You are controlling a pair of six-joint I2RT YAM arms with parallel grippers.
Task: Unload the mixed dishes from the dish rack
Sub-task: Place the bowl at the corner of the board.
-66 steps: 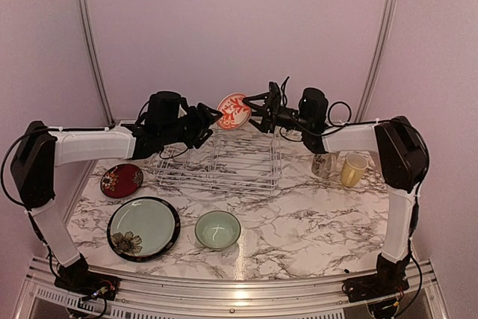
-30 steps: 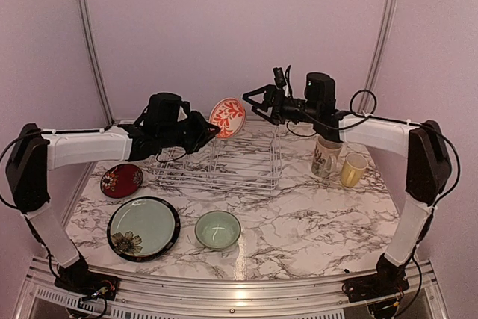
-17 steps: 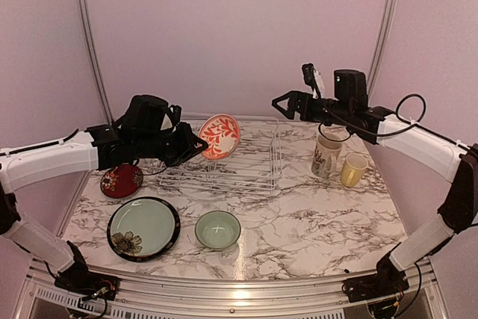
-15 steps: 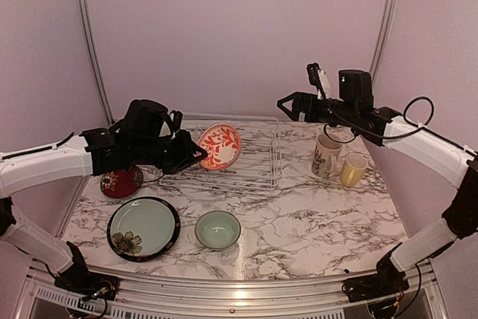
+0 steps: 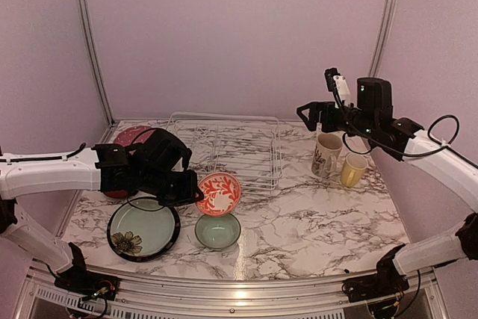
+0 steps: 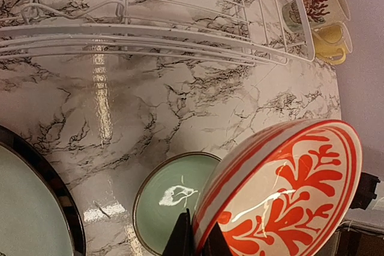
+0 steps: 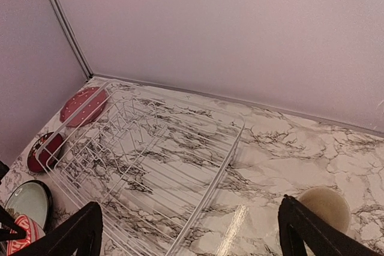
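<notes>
Left gripper (image 5: 196, 193) grips one red-white bowl (image 5: 220, 193); two mugs (image 5: 326, 156) stand beside rack (image 5: 239, 151).

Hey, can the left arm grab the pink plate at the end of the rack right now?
Probably not yet: the left gripper is shut on the red patterned bowl, so it must put that down first. The pink plate itself looks unblocked.

Top external: sitting high above near edge, looking down and forward toward back wall (image 5: 239, 35), taking in whole worktop (image 5: 321, 214) from afar.
Left wrist: hanging low and close over worktop, rolled sideways, peering past red-white patterned bowl (image 6: 288, 202) toward dish rack (image 6: 150, 31) and cream mug (image 6: 318, 4).
Right wrist: riding high at right, facing down-left across dish rack toward far left corner.
Sharing across all three: dish rack, cream mug, red-white patterned bowl.
</notes>
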